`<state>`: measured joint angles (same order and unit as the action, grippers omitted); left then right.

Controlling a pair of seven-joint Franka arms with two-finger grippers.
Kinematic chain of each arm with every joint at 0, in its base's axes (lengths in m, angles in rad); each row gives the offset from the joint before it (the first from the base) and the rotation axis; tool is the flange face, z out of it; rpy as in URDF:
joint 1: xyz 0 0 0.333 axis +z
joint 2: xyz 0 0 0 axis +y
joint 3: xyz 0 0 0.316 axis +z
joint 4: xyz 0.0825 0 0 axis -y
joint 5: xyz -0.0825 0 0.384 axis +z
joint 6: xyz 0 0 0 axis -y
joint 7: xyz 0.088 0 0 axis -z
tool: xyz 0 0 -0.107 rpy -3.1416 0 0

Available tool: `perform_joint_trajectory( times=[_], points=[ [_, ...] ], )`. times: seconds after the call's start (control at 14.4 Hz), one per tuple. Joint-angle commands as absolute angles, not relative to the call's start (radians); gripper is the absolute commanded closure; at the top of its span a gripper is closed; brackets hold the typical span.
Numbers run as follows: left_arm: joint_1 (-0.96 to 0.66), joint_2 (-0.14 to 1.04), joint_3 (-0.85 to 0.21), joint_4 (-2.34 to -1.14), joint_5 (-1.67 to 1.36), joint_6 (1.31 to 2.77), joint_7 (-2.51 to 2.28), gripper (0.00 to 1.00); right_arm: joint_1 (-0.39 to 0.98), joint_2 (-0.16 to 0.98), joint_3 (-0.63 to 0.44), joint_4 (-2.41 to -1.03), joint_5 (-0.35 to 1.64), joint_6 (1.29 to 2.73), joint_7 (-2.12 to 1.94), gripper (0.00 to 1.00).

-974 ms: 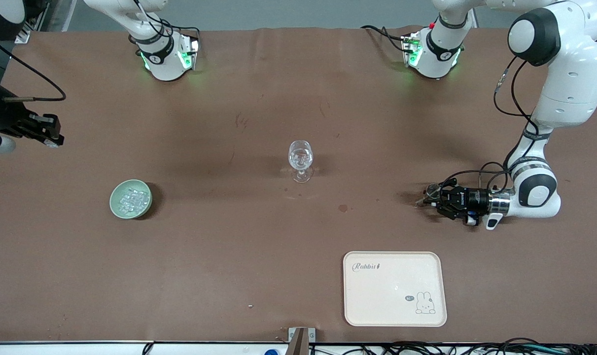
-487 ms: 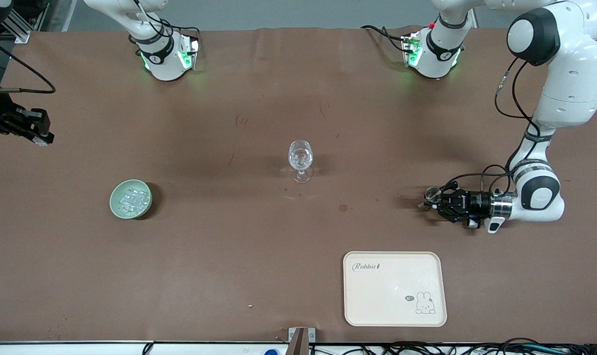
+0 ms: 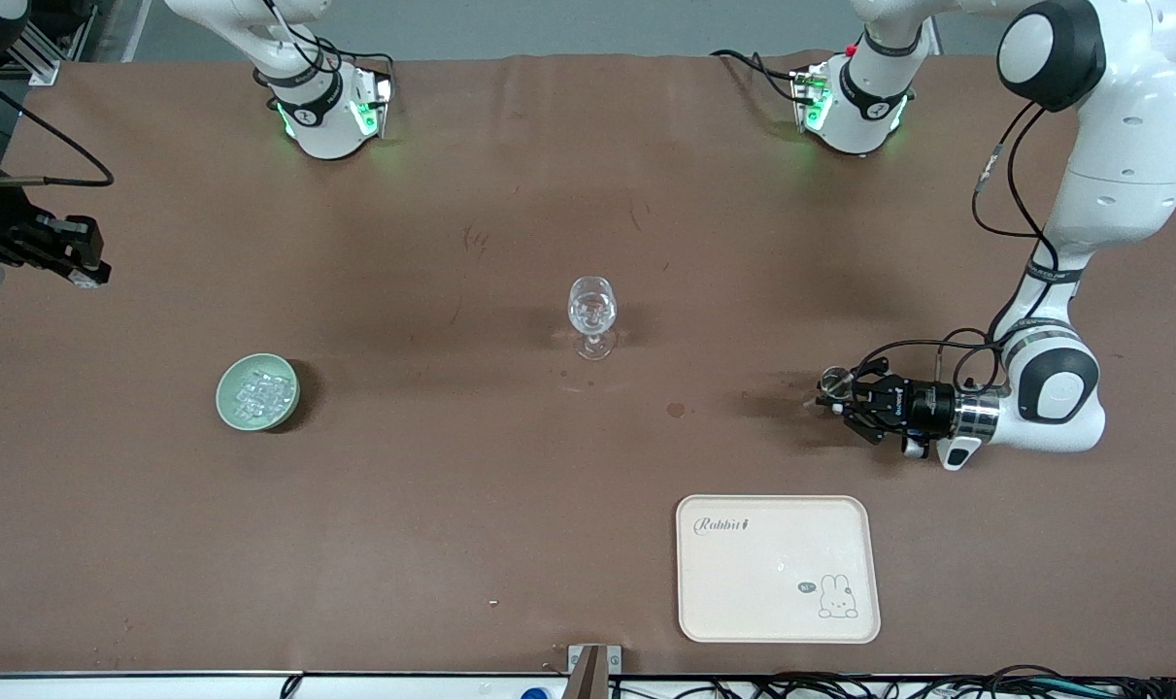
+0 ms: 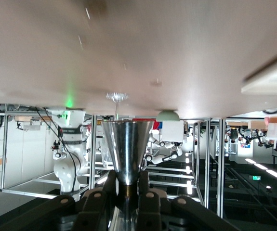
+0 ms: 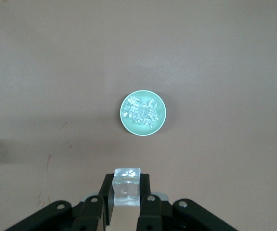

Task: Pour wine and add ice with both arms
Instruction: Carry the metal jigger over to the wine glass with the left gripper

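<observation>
A clear stemmed glass (image 3: 592,313) stands at the table's middle. A pale green bowl (image 3: 226,403) holding several ice cubes (image 3: 260,391) sits toward the right arm's end; it also shows in the right wrist view (image 5: 125,124). My right gripper (image 3: 75,260) hangs over the table's edge at that end, shut on one ice cube (image 5: 127,185). My left gripper (image 3: 833,392) is low over the table toward the left arm's end, shut on a small silver metal cup (image 4: 127,149) held upright, its mouth (image 3: 833,379) facing up.
A cream tray (image 3: 778,568) with a rabbit print lies nearer the front camera than the left gripper. A small dark stain (image 3: 676,410) marks the brown table between the glass and the left gripper. The arm bases (image 3: 327,112) (image 3: 855,107) stand along the table's back edge.
My left gripper has shifted a little toward the glass with the metal cup. My right gripper with the ice cube has drifted slightly outward toward the table's edge.
</observation>
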<state>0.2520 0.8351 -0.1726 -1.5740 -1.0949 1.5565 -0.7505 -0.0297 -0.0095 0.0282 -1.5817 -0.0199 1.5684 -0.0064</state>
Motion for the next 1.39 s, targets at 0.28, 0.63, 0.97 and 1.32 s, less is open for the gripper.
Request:
perform_joint_trajectory(
  times=[0.28, 0.63, 0.97, 1.32],
  points=[
    [0.232, 0.663, -0.247, -1.656, -1.091, 1.552, -0.885, 0.99, -0.025, -0.003, 0.028, -1.568, -0.015, 1.551, 0.008, 0.94],
    [0.224, 0.578, -0.307, -1.771, -1.094, 1.589, -0.887, 0.99, -0.028, -0.003, 0.026, -1.569, -0.015, 1.551, 0.005, 0.94],
    [0.226, 0.488, -0.471, -1.93, -1.172, 1.784, -0.888, 0.99, -0.028, -0.003, 0.026, -1.569, -0.015, 1.552, 0.002, 0.93],
    [0.213, 0.477, -0.531, -2.017, -1.181, 1.85, -0.962, 0.99, -0.025, -0.003, 0.026, -1.569, -0.015, 1.552, 0.002, 0.93]
  ],
)
